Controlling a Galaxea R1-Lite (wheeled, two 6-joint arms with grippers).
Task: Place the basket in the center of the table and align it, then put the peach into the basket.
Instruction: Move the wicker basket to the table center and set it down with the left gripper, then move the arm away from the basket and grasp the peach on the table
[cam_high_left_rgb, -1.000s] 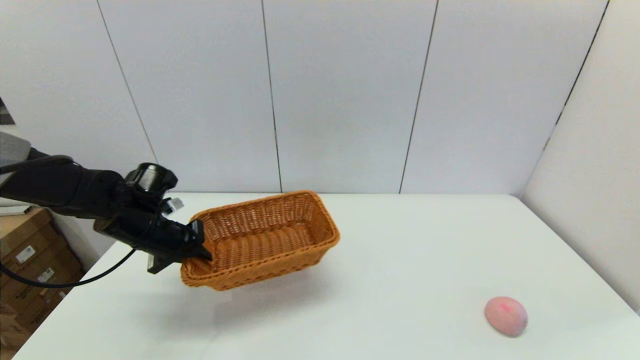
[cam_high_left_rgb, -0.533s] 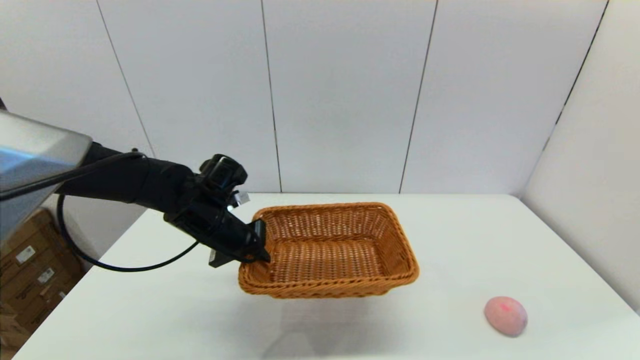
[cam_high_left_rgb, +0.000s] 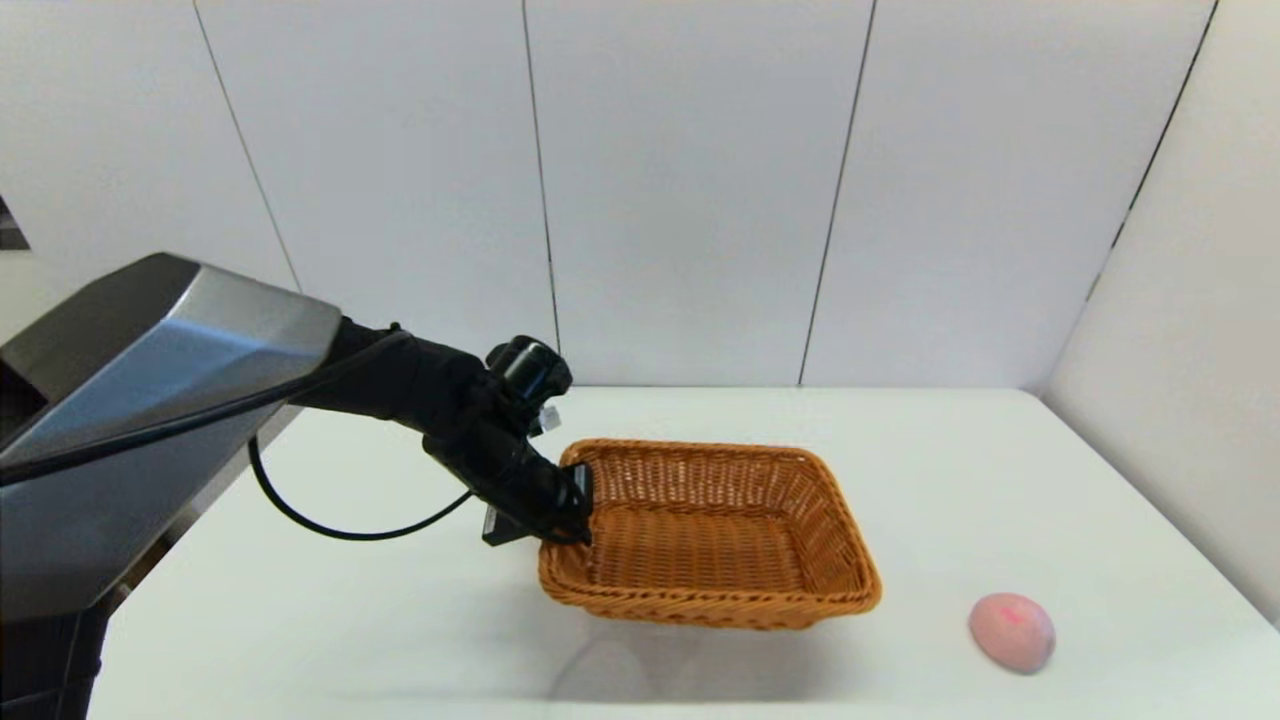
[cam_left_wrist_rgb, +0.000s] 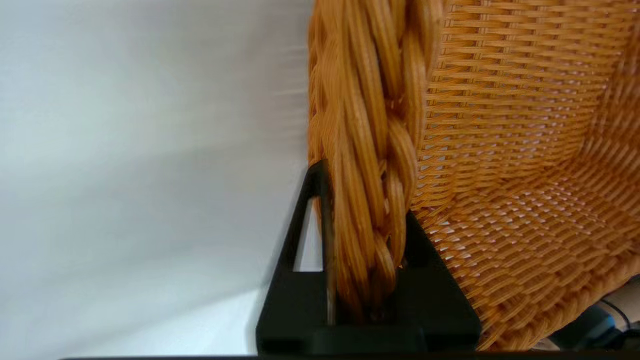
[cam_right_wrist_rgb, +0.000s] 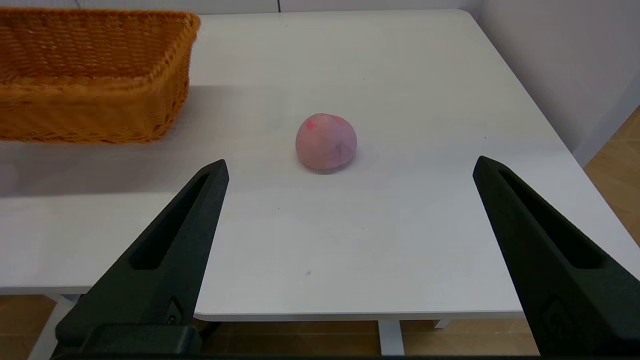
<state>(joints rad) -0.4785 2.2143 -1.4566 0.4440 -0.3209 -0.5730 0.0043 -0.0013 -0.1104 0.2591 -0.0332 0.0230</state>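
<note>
Two jaws, left gripper (cam_high_left_rgb: 570, 510), clamp basket (cam_high_left_rgb: 710, 535) rim; arm outstretched.

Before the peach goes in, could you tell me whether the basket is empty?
Empty: the head view shows only bare weave inside the basket, and the peach lies on the table apart from it.

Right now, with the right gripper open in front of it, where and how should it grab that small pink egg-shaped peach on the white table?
Grip the small pink egg-shaped peach across its middle, probably from above, fingers on opposite sides. It lies alone on the white table, apart from the orange-brown wicker basket, so both sides are free. The open right gripper already faces it.
</note>
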